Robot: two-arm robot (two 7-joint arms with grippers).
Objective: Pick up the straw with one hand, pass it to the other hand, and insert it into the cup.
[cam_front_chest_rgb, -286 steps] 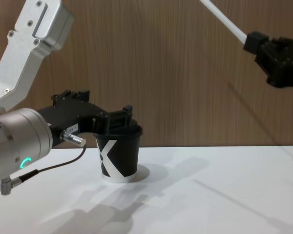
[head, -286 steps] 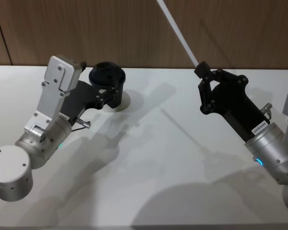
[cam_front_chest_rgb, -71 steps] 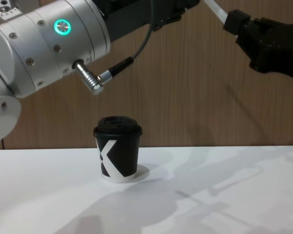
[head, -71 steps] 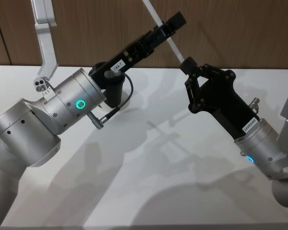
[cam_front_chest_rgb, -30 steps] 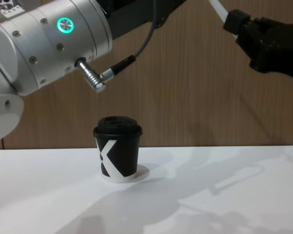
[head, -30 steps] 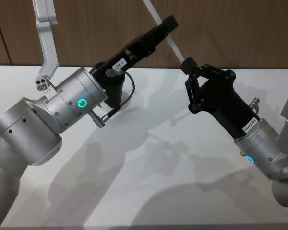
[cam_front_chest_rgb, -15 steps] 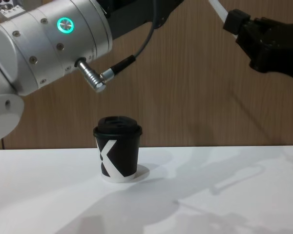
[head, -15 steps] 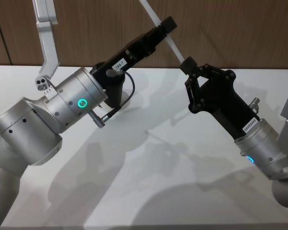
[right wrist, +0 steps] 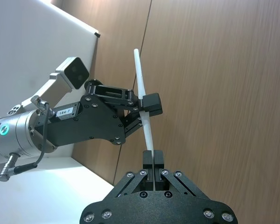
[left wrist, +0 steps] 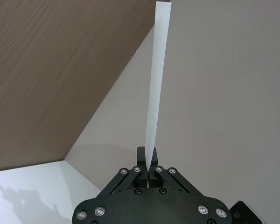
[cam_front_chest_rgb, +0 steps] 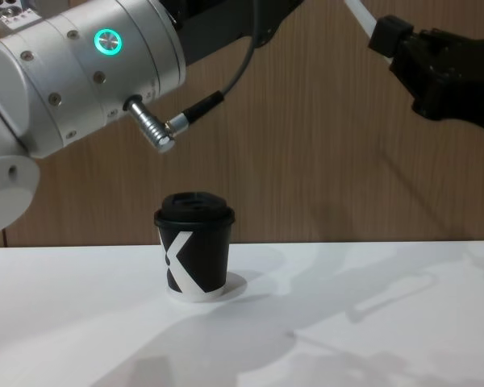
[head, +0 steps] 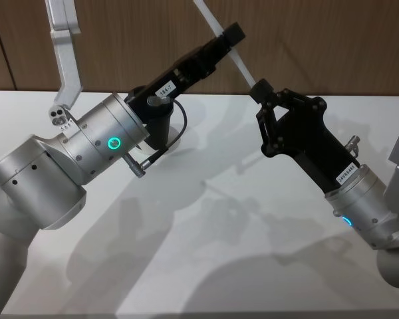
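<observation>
Pinched shut on the lower end of a thin, straight, translucent whitish plastic straw (head: 243, 67): the black blocky-fingered right gripper (head: 258, 87), raised over the right half of the table on a silver-grey arm with a blue ring light (head: 346, 221). From those fingertips, slanting up and away to the left, out past the top edge of the head view. Higher along the same tube, closed on its middle with both fingers pressed against it: the black left gripper (head: 227, 34), reaching up and rightward from a bulky silver-grey arm with a green ring light (cam_front_chest_rgb: 106, 40) and a metal-plugged black cable (cam_front_chest_rgb: 157, 135). Held by both at once, well above the surface. Below and to the left, well apart from the straw and upright near the table's far edge: a small black paper cup (cam_front_chest_rgb: 195, 256) with a black domed plastic lid and a white bottom edge. Underneath, a plain matte white table (head: 219, 226) crossed by soft arm shadows; behind, a brown wood-panelled wall (head: 332, 40). On the cup's side, a big white K-like mark (cam_front_chest_rgb: 177, 260); on the left gripper's body, a small white label (right wrist: 66, 111) reading "184-7"; print on the right wrist's label (head: 346, 175) too small to make out.
</observation>
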